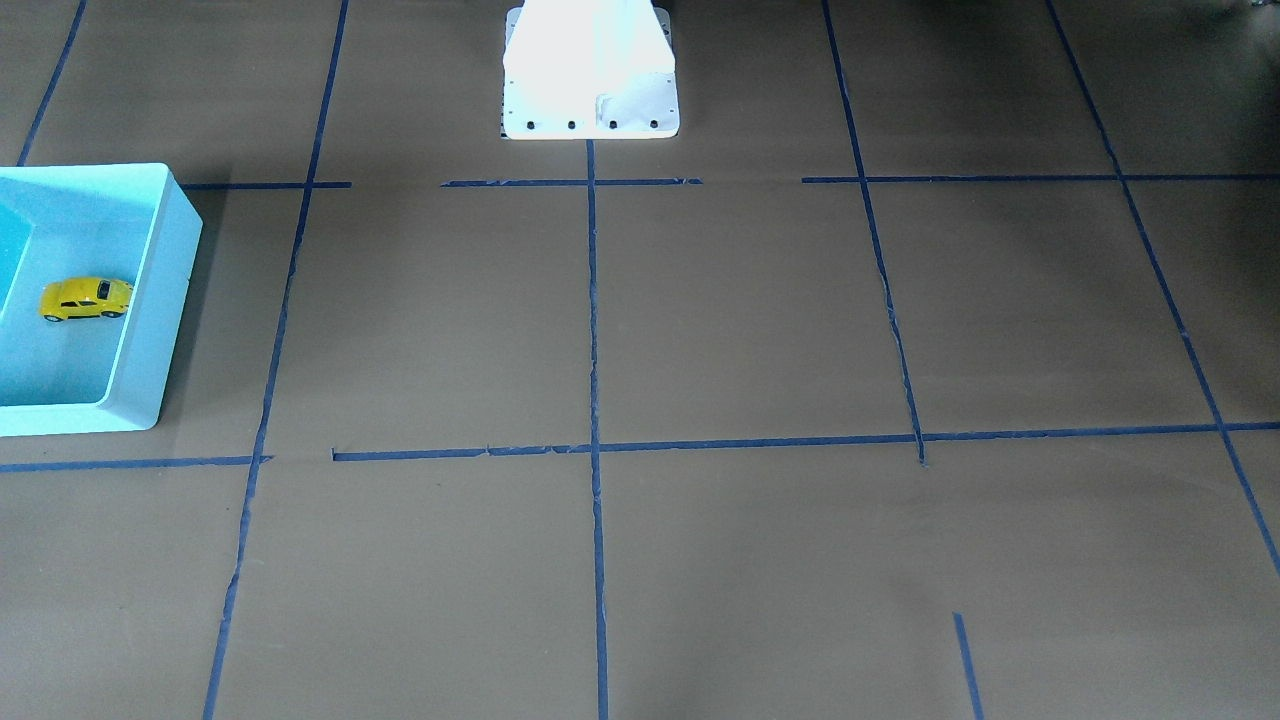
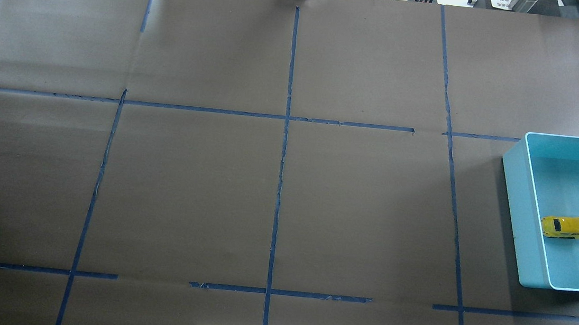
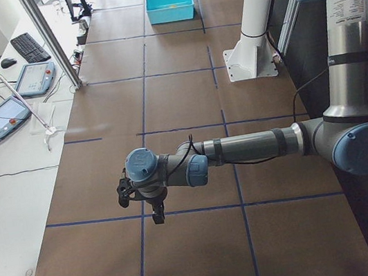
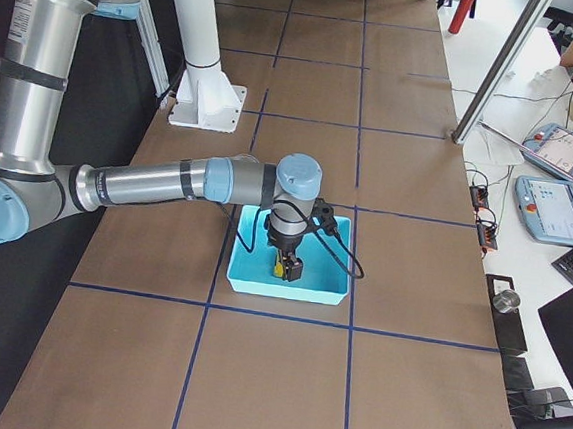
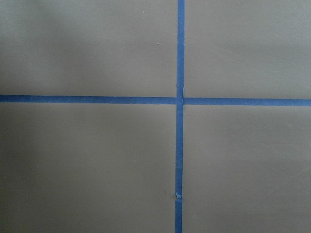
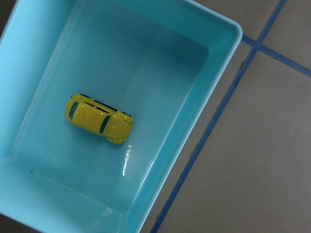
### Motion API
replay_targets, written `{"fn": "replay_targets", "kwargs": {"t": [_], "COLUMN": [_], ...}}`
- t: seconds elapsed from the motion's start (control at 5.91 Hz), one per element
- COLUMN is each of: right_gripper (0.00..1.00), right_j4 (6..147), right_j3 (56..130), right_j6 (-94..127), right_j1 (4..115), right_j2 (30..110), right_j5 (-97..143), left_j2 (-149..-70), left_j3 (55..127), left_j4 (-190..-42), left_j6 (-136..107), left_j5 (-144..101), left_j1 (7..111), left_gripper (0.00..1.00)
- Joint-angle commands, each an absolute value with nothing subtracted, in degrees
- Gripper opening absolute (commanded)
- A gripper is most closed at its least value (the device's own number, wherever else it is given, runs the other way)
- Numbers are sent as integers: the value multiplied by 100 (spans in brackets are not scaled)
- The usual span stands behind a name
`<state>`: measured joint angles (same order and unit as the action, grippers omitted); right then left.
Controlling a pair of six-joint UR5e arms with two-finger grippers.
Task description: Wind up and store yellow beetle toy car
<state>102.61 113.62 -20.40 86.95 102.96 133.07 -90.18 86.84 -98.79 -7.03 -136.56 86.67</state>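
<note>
The yellow beetle toy car [image 1: 86,298] stands on its wheels on the floor of a light blue bin [image 1: 160,300]. It also shows in the overhead view [image 2: 566,227] and in the right wrist view [image 6: 98,119], where no fingers show. My right gripper [image 4: 284,265] hangs above the bin [image 4: 285,293] in the right side view only; I cannot tell whether it is open or shut. My left gripper [image 3: 155,212] hovers over bare table far from the bin [image 3: 169,6]; it shows in the left side view only, so I cannot tell its state.
The table is covered in brown paper with a grid of blue tape lines [image 2: 285,130]. The robot's white base [image 1: 590,70] stands at the table's edge. The bin [image 2: 516,205] sits at the table's end on my right.
</note>
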Motion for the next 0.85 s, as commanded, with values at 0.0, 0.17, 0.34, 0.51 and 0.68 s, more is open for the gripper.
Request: {"fn": "replay_targets", "kwargs": {"t": [0.0,0.17,0.34,0.51,0.68], "right_gripper": [100,100,100,100,100], "right_j4": [10380,10328,10318,10266,10153], "right_j3": [11163,11014,11021,11021,10995], "right_j6": [-1074,311,978,993,976], "right_j1": [9218,9298,9299,9308,9308], "right_j2": [10362,10267,10170,10152,10177], "right_j5": [13316,13289,13202,13192,13184], "left_j2": [-9018,-9018,-9018,-9018,-9018], "left_j3": [8684,8684,8684,8675,8675], "left_j4": [-9879,-9879,-9879,-9879,-9879], "left_j6": [-703,-703,-703,-703,-703], "left_j5": [-13658,-13658,-13658,-13658,-13658], "left_j1": [8666,8666,8666,8666,8666], "left_gripper": [100,100,100,100,100]}}
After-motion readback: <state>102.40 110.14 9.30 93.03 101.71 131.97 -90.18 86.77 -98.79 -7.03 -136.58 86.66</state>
